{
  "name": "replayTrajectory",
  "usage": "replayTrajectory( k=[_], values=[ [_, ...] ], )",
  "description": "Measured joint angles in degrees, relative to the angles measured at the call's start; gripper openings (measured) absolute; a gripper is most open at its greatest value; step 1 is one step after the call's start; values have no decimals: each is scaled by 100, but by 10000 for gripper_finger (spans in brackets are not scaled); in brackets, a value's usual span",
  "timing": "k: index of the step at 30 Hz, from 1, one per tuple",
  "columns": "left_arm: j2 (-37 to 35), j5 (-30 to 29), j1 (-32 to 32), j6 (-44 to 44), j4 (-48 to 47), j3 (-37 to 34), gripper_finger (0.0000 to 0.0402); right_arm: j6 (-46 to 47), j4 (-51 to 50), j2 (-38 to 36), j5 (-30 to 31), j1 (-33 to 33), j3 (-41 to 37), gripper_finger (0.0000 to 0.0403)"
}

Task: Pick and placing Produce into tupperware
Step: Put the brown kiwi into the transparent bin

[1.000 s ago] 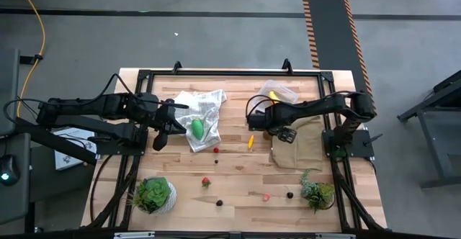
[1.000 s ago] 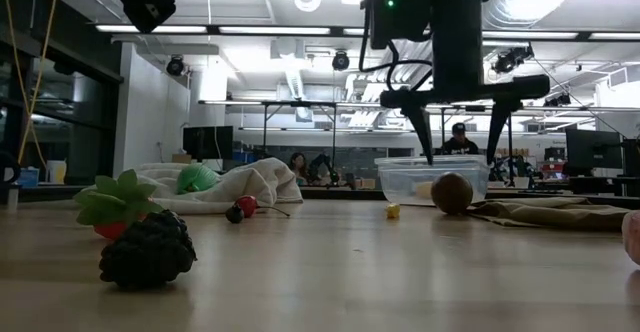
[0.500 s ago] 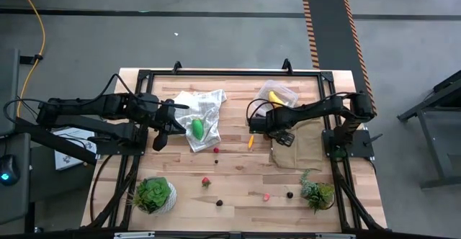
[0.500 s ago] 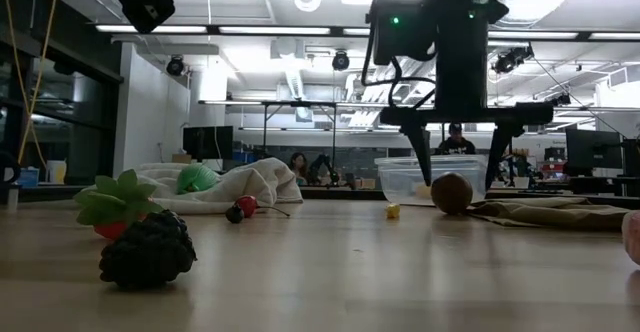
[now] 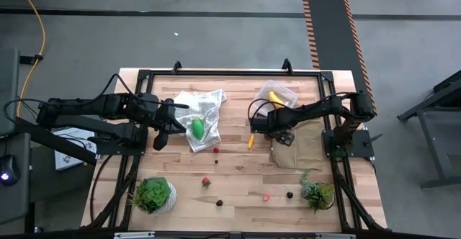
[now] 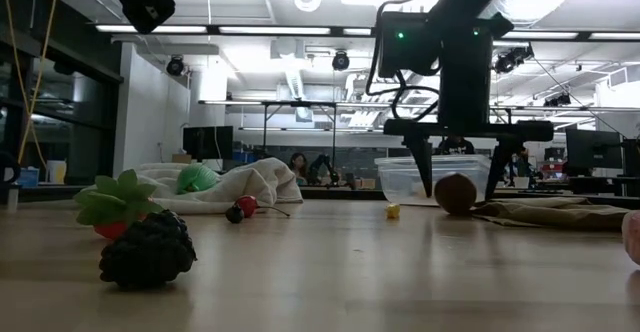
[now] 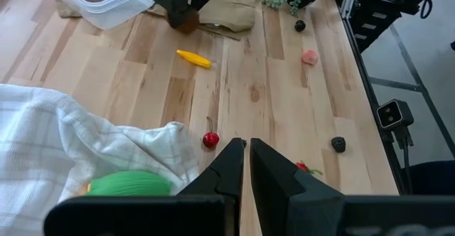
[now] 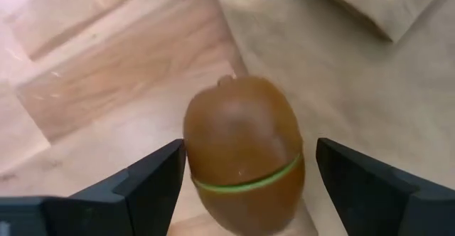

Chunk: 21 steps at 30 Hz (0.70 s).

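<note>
Right hand (image 6: 458, 180) has dropped lower over the last second, fingers spread wide straddling the brown kiwi (image 8: 244, 154) on the worktop (image 5: 238, 174) just near of the tupperware (image 5: 279, 92), so a grab looks imminent; left hand (image 7: 245, 158) stays clenched, empty.

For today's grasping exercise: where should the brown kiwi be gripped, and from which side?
Grip the kiwi across its rounded middle, coming from above. It lies free on the table beside the tupperware, and the right end effector already straddles it, open.
</note>
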Motion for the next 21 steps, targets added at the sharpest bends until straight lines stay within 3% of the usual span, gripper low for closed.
replayTrajectory(
  k=[9, 21],
  values=[
    [0, -44, 0, -3, 11, 0, 17, -445, 120, 30, -45, -233, 0, 303],
    [2, -44, -1, -2, 13, 0, 17, -595, 259, 33, -128, -355, 4, 241]
  ],
)
